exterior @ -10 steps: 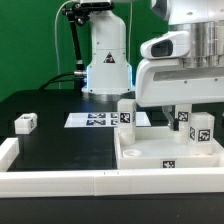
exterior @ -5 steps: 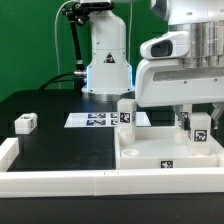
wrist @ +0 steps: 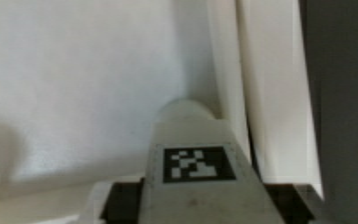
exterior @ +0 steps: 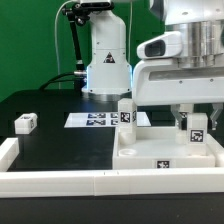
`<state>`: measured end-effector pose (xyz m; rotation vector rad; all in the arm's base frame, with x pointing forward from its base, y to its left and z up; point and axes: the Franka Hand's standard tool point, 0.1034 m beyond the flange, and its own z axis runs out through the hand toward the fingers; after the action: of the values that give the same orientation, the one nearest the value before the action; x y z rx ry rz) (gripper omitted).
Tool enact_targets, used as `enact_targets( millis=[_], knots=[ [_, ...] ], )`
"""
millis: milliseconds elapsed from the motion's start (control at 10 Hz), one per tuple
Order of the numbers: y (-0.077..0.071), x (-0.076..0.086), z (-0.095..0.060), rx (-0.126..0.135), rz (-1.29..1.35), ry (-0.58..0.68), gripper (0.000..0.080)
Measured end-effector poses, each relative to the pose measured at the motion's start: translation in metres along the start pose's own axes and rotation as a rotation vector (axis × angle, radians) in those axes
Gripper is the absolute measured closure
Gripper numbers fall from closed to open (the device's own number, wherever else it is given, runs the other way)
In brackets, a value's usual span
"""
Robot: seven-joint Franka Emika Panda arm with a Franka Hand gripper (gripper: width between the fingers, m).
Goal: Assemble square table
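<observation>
Bright even lighting; wrist view blurred, soft shadows

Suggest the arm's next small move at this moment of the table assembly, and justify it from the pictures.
Probably turn the leg to screw it in. The pincer is closed on it, it stands upright in the tabletop's corner, and another leg already stands.

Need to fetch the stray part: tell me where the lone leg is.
In the exterior view, the lone leg lies on the black table at the view's left, near the barrier wall, left of the marker board.
</observation>
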<state>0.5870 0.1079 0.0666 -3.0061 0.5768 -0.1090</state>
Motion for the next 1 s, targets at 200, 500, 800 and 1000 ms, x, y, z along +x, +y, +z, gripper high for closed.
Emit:
enact_targets(
  millis=[200, 500, 800, 1000],
  knots=[
    [0.008, 0.004, 0.000, -0.006, 0.153, 0.018, 0.0507],
    [0.016, 0.007, -0.001, -0.019, 0.274, 0.027, 0.0505],
    [0.010, 0.004, -0.005, -0.010, 0.268, 0.028, 0.0311],
    [0.011, -0.001, -0.026, 0.010, 0.242, 0.035, 0.0159]
  ],
)
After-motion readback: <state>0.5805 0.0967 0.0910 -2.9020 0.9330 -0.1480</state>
